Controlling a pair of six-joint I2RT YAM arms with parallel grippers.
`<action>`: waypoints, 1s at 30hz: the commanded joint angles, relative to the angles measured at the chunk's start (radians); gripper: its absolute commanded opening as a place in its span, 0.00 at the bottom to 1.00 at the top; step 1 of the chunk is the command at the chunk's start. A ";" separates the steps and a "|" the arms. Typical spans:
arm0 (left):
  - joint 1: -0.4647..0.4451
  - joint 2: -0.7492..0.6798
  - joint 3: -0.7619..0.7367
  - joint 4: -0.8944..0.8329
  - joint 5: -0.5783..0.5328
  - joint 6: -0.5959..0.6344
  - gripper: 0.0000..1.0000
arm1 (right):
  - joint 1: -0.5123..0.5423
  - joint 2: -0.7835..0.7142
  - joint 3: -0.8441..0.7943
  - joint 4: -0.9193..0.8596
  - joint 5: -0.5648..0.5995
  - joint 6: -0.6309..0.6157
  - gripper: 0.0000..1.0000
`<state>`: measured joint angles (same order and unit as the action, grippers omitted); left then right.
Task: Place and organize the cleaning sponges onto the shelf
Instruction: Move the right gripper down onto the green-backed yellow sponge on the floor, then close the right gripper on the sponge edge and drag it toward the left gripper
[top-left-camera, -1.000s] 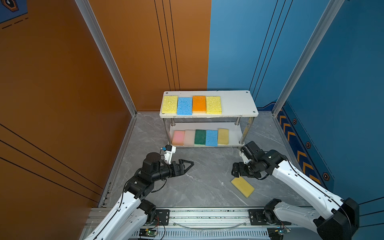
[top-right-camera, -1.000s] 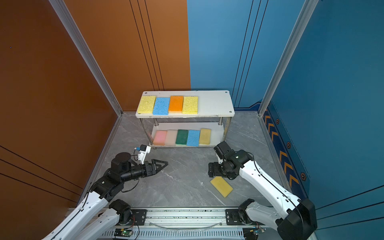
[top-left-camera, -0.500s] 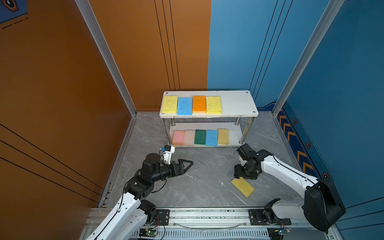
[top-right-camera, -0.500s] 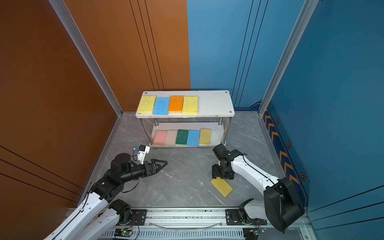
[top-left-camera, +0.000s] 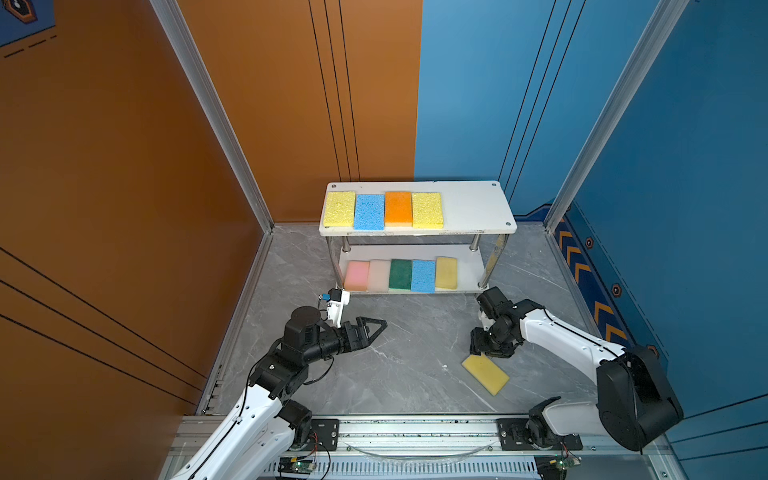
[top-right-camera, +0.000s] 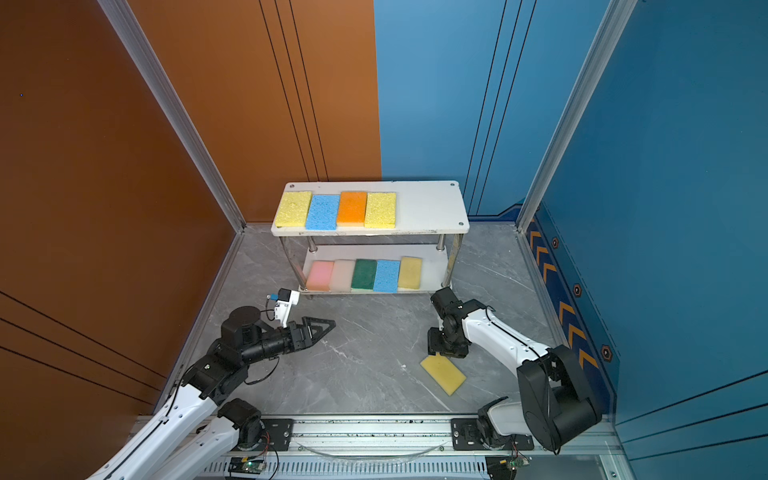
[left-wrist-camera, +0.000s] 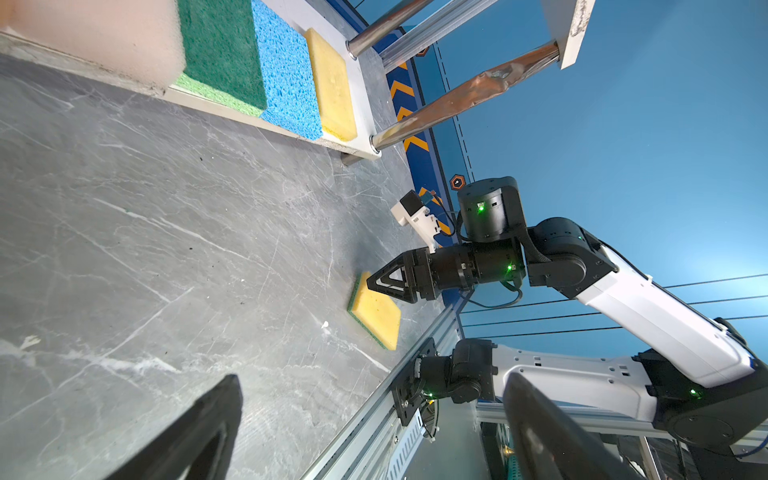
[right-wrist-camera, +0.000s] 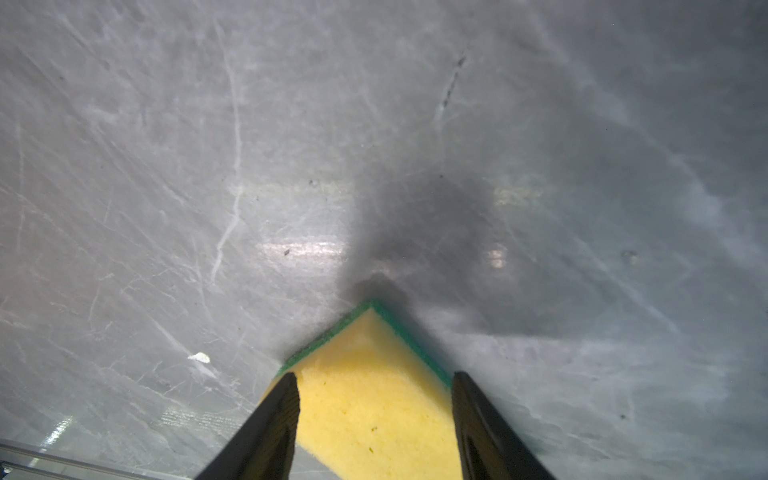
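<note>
A yellow sponge (top-left-camera: 486, 374) (top-right-camera: 442, 374) with a green underside lies flat on the grey floor. My right gripper (top-left-camera: 482, 352) (right-wrist-camera: 374, 376) points down at its far end, and its fingers are at both long edges, still closing on the sponge (right-wrist-camera: 370, 399). The shelf (top-left-camera: 473, 208) (top-right-camera: 428, 205) stands at the back. Its top board carries yellow (top-left-camera: 340, 208), blue (top-left-camera: 369, 212), orange (top-left-camera: 397, 208) and yellow (top-left-camera: 427, 210) sponges. The lower board (top-left-camera: 467, 270) holds pink (top-left-camera: 356, 275), off-white, dark green, blue and yellow ones. My left gripper (top-left-camera: 380, 324) (left-wrist-camera: 372, 378) hovers open and holds nothing.
The metal base rail (top-left-camera: 415, 432) runs along the front edge, just in front of the floor sponge. The orange wall closes the left and the blue wall the right. The shelf's shiny front right leg (top-left-camera: 492, 262) stands just beyond my right wrist.
My right gripper has come down over the end of the yellow sponge and its fingers have closed in on the edges. The left arm has stayed still.
</note>
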<state>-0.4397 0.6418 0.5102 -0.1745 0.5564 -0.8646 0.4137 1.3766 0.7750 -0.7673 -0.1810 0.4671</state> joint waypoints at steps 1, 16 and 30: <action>0.002 -0.004 -0.011 0.018 -0.009 -0.004 0.98 | -0.007 0.018 -0.011 0.012 -0.011 -0.018 0.59; 0.006 -0.023 -0.013 0.006 -0.010 -0.001 0.98 | -0.016 0.065 -0.025 0.038 -0.028 -0.019 0.52; 0.007 -0.012 -0.014 0.015 -0.009 -0.002 0.98 | -0.015 0.077 -0.028 0.058 -0.041 -0.018 0.17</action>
<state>-0.4385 0.6285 0.5102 -0.1745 0.5564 -0.8646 0.4034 1.4406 0.7593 -0.7204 -0.2146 0.4545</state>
